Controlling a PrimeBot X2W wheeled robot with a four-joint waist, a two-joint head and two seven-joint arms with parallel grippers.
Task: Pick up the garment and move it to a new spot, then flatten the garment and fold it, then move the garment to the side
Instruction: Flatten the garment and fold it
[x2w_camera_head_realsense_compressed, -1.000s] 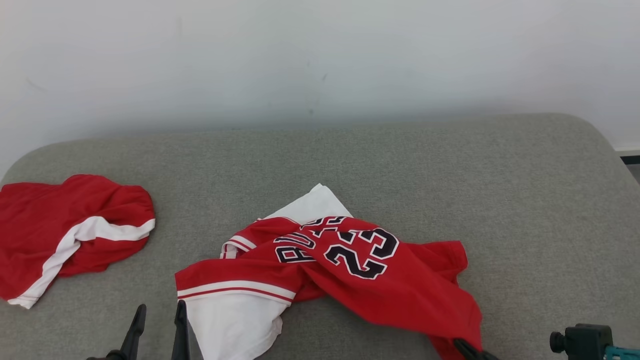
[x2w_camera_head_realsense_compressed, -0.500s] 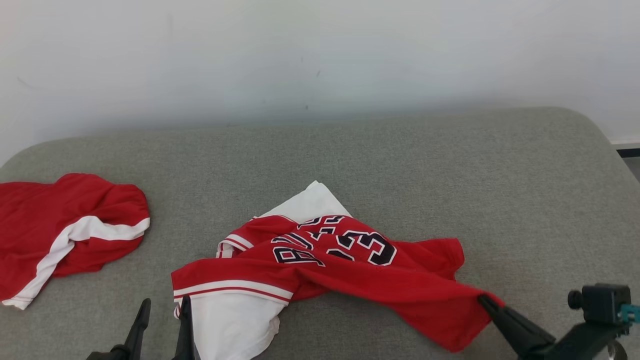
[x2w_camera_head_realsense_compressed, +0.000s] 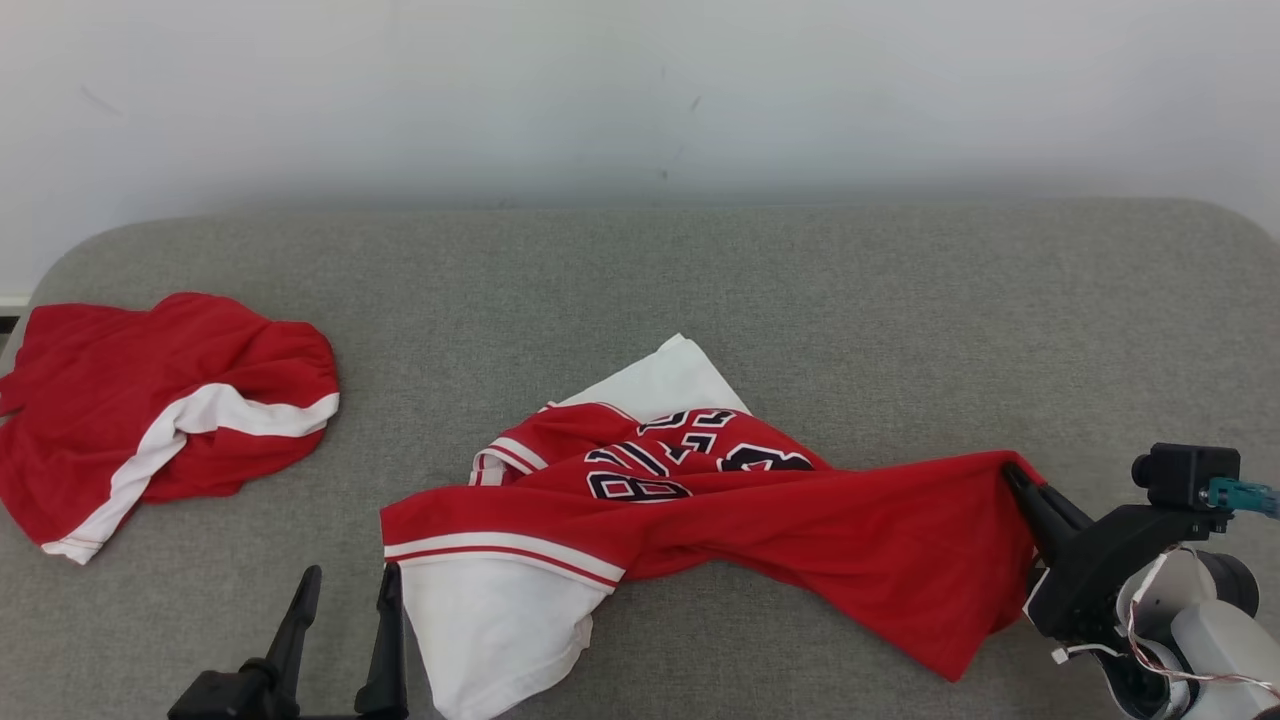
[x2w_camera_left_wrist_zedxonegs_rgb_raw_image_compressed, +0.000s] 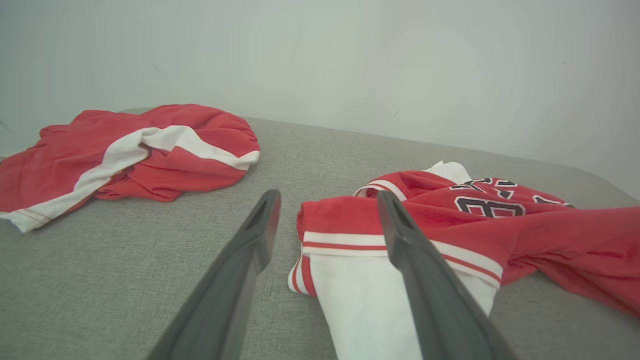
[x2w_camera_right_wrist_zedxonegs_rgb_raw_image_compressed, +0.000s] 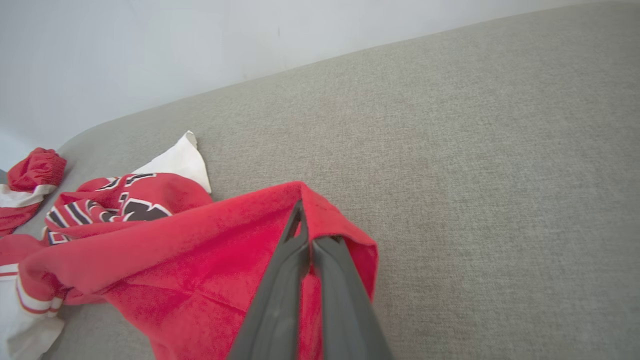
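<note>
Pinching the jersey (x2w_camera_head_realsense_compressed: 800, 520) by its right edge, raised off the couch (x2w_camera_head_realsense_compressed: 700, 270).
The right gripper (x2w_camera_head_realsense_compressed: 1012, 475) is clamped tight on the red cloth; the rest lies mid-couch, near the front. The left gripper (x2w_camera_head_realsense_compressed: 352, 575) hovers spread, empty, just left of the white part. Shorts (x2w_camera_head_realsense_compressed: 150, 400) lie at the left.

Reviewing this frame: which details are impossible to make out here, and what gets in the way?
Print on the jersey: head view, folds crumple it, so it is unreadable.
How much cloth the right tool pinches: right wrist view, its shut fingers and the fold cover it.
Far side of the red-and-white garment: head view, cut by the left edge.
Base of the left tool: head view, cut by the bottom edge.
</note>
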